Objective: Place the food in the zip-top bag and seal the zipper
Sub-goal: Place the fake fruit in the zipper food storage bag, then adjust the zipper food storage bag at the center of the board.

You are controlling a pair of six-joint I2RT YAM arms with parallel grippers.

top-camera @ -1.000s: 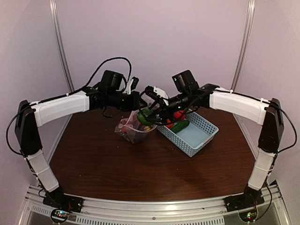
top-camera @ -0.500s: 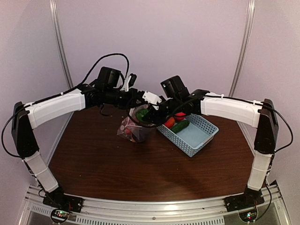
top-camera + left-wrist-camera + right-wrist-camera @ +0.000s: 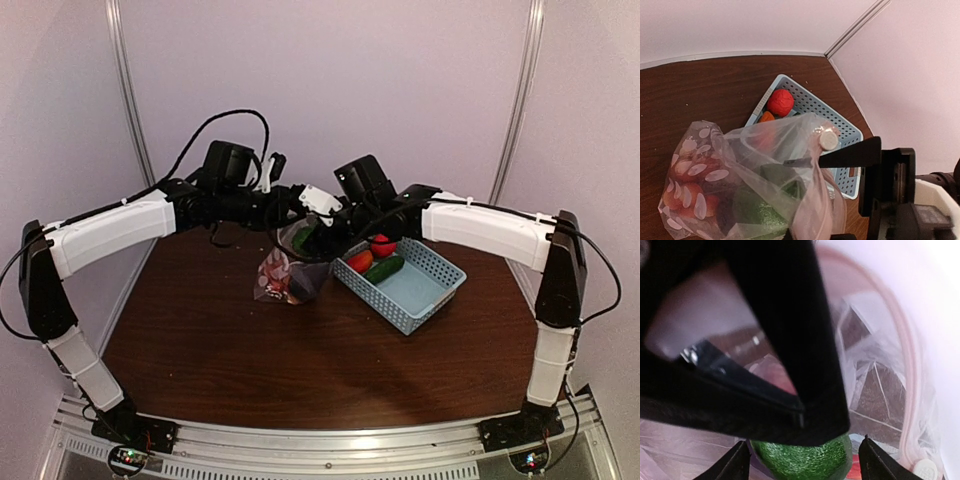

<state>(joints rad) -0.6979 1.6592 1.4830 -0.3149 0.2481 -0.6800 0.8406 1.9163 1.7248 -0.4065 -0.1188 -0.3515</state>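
The clear spotted zip-top bag (image 3: 284,276) hangs above the table, its mouth up. My left gripper (image 3: 290,206) is shut on the rim, where the pale pink zipper (image 3: 816,200) with its white slider (image 3: 829,140) runs. Red food (image 3: 682,192) shows through the bag's side. My right gripper (image 3: 805,461) is open over the mouth. The green pepper (image 3: 801,460) sits between its fingertips with a gap on each side. From the left wrist view the pepper (image 3: 754,212) lies inside the bag, and one black right finger (image 3: 855,152) reaches across the mouth.
A light blue slotted basket (image 3: 425,285) stands right of the bag. It holds a red round piece (image 3: 382,245), an orange-red piece (image 3: 360,261) and a green cucumber (image 3: 385,267). Walls close the table in at the back and at both sides.
My right arm has stayed at the bag's mouth with the pepper, and its jaws have spread off it. The left gripper has lifted the bag's rim slightly.
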